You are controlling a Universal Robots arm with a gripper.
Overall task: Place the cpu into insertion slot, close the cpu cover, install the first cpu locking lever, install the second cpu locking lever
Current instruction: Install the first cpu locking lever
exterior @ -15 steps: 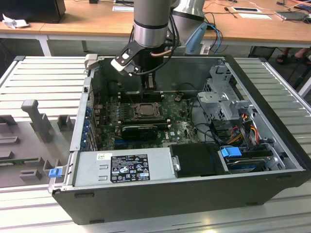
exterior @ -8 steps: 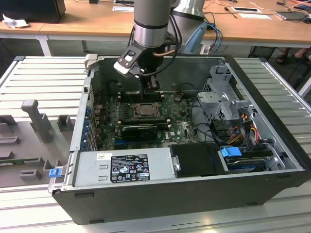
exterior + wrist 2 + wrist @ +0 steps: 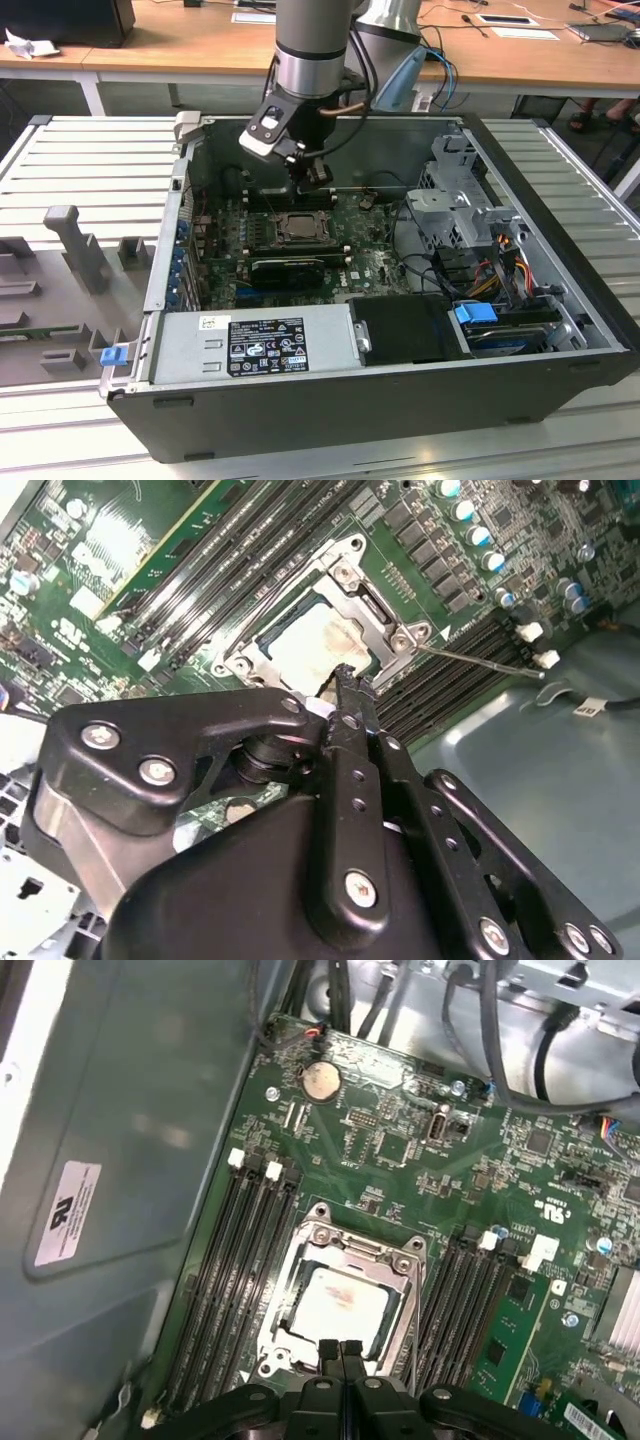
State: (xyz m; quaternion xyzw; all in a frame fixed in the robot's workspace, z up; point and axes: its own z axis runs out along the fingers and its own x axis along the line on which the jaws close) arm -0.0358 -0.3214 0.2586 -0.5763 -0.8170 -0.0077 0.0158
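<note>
1. The end effector (image 3: 340, 1352) has its fingers pressed together on nothing, poised just over the cpu (image 3: 338, 1305).
2. The cpu lies flat in the insertion slot (image 3: 283, 1310), and the cpu cover (image 3: 355, 1248) seems to be down around it.
3. The cpu is probably light, stiff and fragile, and best held by its edges.
4. A thin locking lever (image 3: 480, 658) stands free. It looks springy and best pushed near its tip.

an open dark computer case (image 3: 380, 400) lies on a grey ribbed tabletop (image 3: 90, 160), with a silver power supply (image 3: 250, 342) along its near wall and a metal drive cage (image 3: 455, 195) toward the exterior view's right. in the first wrist view a coin battery (image 3: 321, 1080) sits on the green motherboard (image 3: 400, 1175), long black memory slots (image 3: 235, 1260) run in rows, and a white sticker (image 3: 67, 1213) is on the case wall.
</note>
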